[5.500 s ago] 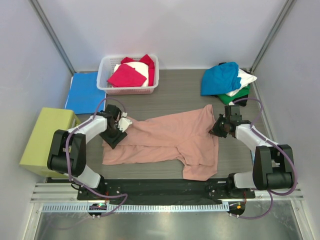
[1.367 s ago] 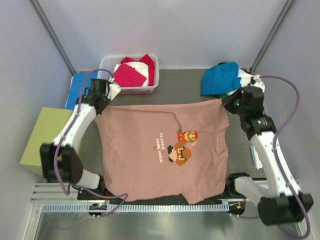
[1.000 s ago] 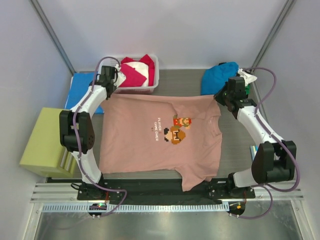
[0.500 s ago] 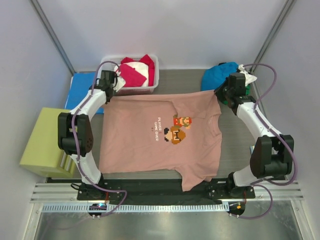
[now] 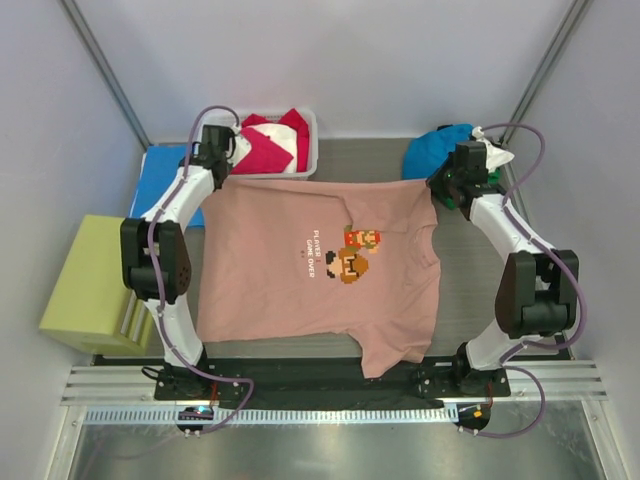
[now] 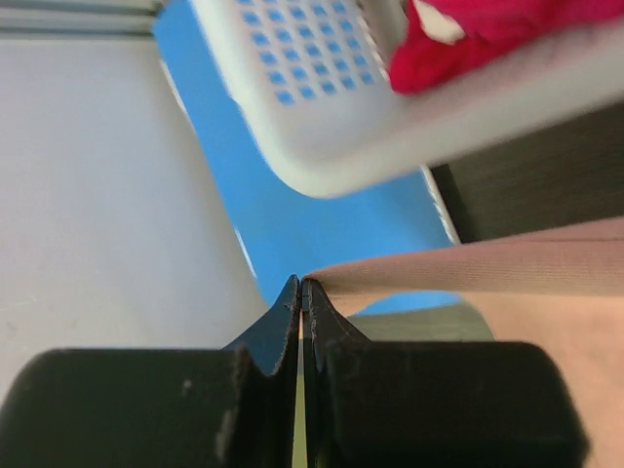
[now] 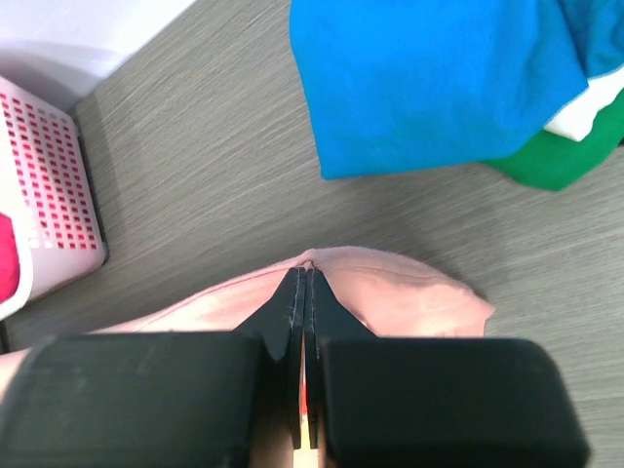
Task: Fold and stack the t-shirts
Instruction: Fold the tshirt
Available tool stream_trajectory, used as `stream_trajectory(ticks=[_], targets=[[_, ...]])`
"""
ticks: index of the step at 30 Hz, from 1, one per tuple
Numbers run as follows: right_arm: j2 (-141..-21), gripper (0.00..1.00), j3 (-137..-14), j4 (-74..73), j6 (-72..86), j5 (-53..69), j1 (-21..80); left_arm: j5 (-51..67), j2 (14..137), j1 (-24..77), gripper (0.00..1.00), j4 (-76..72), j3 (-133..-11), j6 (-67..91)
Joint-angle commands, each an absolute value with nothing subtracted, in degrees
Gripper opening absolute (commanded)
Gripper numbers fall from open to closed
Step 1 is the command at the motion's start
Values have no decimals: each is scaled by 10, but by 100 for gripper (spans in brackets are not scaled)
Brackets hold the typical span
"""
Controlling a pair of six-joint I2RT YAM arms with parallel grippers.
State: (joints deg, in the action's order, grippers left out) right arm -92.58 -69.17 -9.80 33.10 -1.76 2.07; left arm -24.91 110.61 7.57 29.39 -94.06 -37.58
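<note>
The left gripper point(image 6: 300, 285) is pinched tight on one far corner of the dusty-pink t-shirt point(image 5: 320, 270). The blue folder point(image 6: 292, 214) lies just beyond its tips, and the white basket point(image 6: 322, 146) holding a magenta tee point(image 6: 468, 39) is ahead to its right. The shirt stretches from that grip across to the right gripper point(image 7: 304, 271), print up, and spreads back toward the arm bases. The right gripper is clamped on the other far corner, with a teal-blue tee point(image 7: 429, 78) piled over a green tee point(image 7: 546, 161) ahead to its right.

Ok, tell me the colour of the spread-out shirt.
Dusty pink t-shirt, pixel game print; clearest in the top external view.
</note>
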Motion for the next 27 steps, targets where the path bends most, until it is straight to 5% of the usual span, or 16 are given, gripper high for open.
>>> stream_trajectory(ticks=[1, 11, 27], targets=[[-849, 1, -665, -88, 329, -18, 12, -239, 1045, 67, 0, 304, -872, -365], [-698, 1, -555, -210, 373, 34, 14, -185, 880, 67, 0, 353, -692, -367], [-556, 2, -385, -328, 381, 69, 13, -103, 776, 67, 0, 452, -615, -328]])
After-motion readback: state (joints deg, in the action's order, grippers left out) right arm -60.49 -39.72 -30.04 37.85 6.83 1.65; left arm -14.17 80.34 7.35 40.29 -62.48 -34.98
